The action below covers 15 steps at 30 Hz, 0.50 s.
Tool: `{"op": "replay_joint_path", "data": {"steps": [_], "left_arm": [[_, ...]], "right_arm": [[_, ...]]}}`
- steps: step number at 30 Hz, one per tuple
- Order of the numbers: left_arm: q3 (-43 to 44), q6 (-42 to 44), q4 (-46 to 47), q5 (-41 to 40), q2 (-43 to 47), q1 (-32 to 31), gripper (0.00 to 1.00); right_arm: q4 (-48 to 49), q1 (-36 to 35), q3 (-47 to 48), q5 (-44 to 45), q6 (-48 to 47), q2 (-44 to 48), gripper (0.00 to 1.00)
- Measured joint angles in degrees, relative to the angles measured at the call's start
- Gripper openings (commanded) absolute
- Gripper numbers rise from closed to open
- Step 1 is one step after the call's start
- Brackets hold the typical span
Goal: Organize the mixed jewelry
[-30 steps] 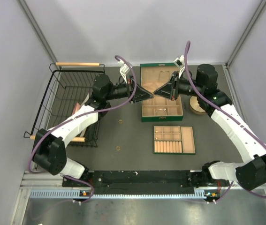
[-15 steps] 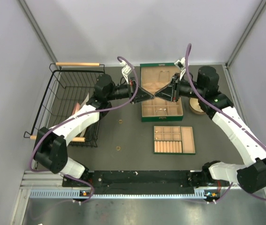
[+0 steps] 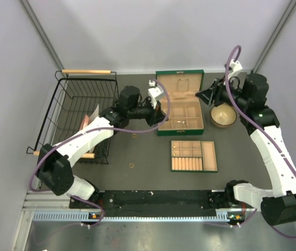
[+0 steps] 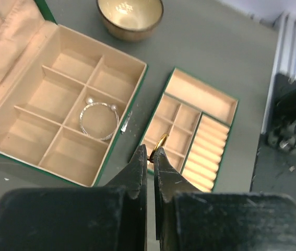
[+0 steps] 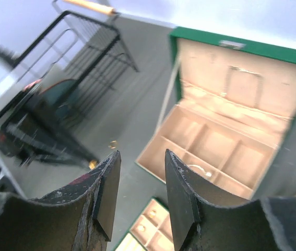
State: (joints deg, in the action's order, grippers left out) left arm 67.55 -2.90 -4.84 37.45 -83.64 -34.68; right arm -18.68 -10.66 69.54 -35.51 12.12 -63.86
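Our left claw point(image 4: 151, 156) pinches a thin gold ring point(image 4: 160, 142) by its rim, up beside the green box point(image 3: 179, 132). It is tiny, light, hard and slippery (a loose pinch could flick it away). Our right claw point(image 5: 140, 157) is spread and holds nothing.

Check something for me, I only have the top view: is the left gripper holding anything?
Observer: Yes. The left gripper is shut on a gold ring, pinched at the very tips.
Operator: What's that in the box?
Observer: A silver bangle with bead ends, lying flat in a middle compartment of the box.
Operator: Right gripper?
Observer: The right gripper is open and empty.
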Motion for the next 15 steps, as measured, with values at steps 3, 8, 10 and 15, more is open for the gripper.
{"op": "replay_joint_path", "data": {"steps": [3,8,10,15], "left_arm": [[1.16,7.65,-5.46,-7.56,-0.61,-5.92,0.0],[1.81,17.59,-10.16,-20.11,-3.5,-16.59,0.0],[1.79,20.74,-11.1,-22.95,-4.96,-19.56,0.0],[-1.55,30.6,-8.92,-30.16,-6.36,-25.11,0.0]], "right_arm": [[-1.4,3.48,-0.15,3.32,-0.74,1.31,0.4],[-2.91,5.07,-2.97,9.01,-3.3,4.81,0.4],[-3.43,5.14,-5.09,10.43,-4.31,6.19,0.39],[-4.81,6.86,-10.49,13.11,-6.71,7.63,0.39]]}}
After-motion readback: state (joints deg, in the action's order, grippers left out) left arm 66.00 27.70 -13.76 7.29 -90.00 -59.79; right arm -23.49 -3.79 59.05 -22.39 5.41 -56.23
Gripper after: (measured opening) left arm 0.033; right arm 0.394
